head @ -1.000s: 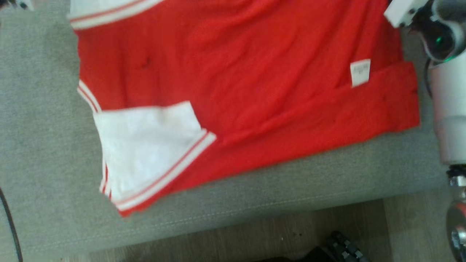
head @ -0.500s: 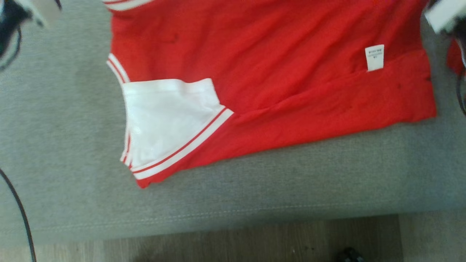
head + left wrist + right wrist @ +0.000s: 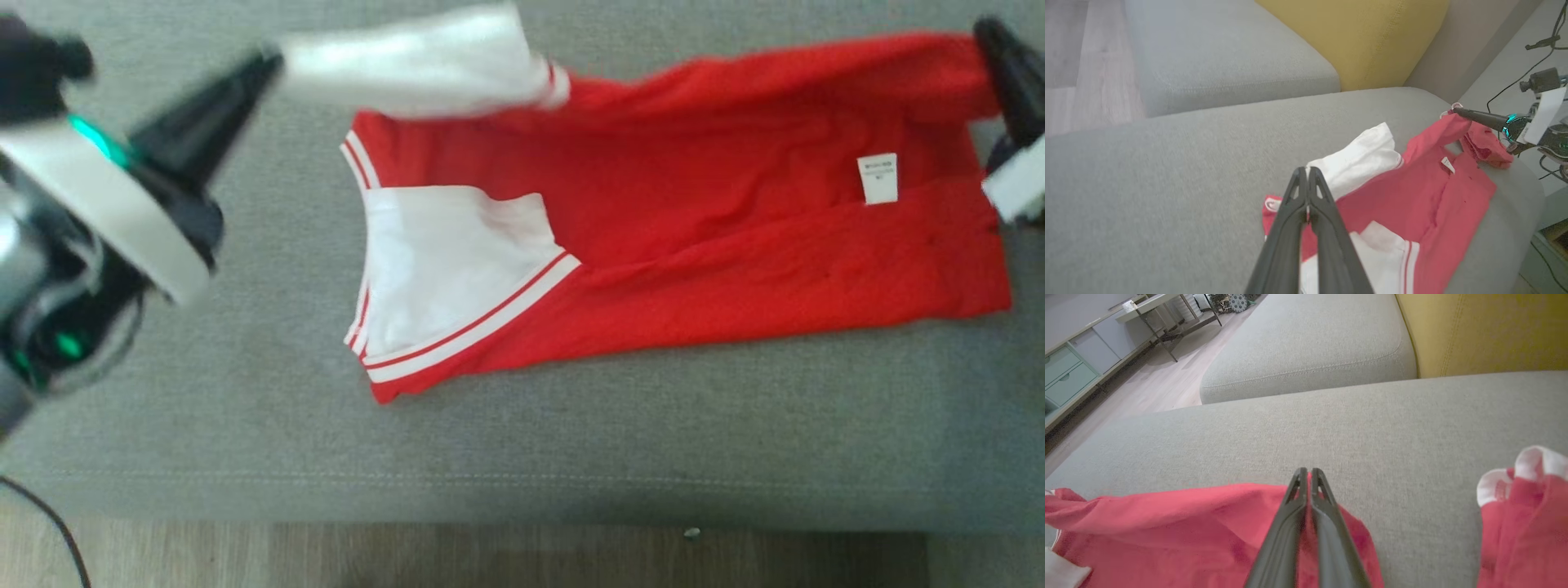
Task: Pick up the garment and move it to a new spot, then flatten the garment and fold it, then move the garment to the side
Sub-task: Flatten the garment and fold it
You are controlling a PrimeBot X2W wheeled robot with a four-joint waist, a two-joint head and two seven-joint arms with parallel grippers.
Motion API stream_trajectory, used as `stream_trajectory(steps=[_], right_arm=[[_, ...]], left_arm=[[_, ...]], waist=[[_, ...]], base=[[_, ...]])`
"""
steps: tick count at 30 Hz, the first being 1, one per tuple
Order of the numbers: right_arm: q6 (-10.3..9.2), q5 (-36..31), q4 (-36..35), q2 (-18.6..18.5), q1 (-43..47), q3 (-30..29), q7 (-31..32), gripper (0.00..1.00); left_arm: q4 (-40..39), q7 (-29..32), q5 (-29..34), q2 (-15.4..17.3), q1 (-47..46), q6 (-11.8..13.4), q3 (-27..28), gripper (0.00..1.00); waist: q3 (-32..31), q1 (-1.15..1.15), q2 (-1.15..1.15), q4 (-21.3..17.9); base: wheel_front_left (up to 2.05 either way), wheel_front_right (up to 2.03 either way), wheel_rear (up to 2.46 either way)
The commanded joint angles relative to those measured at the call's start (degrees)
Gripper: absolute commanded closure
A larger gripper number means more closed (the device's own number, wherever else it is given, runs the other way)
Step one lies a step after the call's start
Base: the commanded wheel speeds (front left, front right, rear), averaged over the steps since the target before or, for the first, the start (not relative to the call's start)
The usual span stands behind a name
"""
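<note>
On the grey sofa seat (image 3: 204, 425), a red shirt (image 3: 735, 245) with white sleeves was laid sideways close to the front edge, sleeves toward the robot's left, hem toward its right. The near sleeve (image 3: 457, 261) was spread flat over the red body. The far sleeve (image 3: 424, 57) was raised off the seat, pinched at its end by the left gripper (image 3: 1307, 171), fingers pressed together on the white cloth. The far hem corner (image 3: 939, 57) was lifted too, clamped by the right gripper (image 3: 1306, 472), jaws closed on red fabric. The far edge was held up between the two tips; the near half was left flat on the seat. A white tag (image 3: 878, 177) was seen near the hem. A yellow cushion (image 3: 1486, 330) was seen behind the seat, wood floor (image 3: 490, 555) in front.
</note>
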Motion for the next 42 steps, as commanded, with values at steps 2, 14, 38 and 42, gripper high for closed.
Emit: stream_trajectory(steps=[2, 14, 38, 42], right_arm=[[0.36, 1.2, -2.7, -2.2, 3.2, -0.8, -0.2, 1.00], [0.36, -0.1, -6.1, -2.4, 12.4, -5.8, 2.3, 1.00], [0.36, -4.9, -11.1, 5.0, 20.6, -12.6, 1.6, 0.00], [0.36, -8.4, -12.5, 7.5, 24.3, -14.2, -4.4, 0.00]], left_arm=[[-3.8, -0.8, -1.5, 4.1, 1.0, 1.1, 2.5, 1.00], [-9.2, -1.6, -4.0, 3.8, 11.2, 4.6, -2.4, 1.00], [1.8, -6.7, 3.5, -11.0, 26.1, 14.0, 6.2, 0.00], [-0.4, -6.7, 12.8, -15.4, 33.6, 18.9, 17.3, 0.00]], waist=[[-0.8, 0.00, 0.00, 0.9], [-1.0, 0.00, 0.00, 1.5], [-5.8, 0.00, 0.00, 0.8], [-7.9, 0.00, 0.00, 0.8]], base=[[0.00, 0.00, 0.00], [0.00, 0.00, 0.00], [0.00, 0.00, 0.00], [0.00, 0.00, 0.00]])
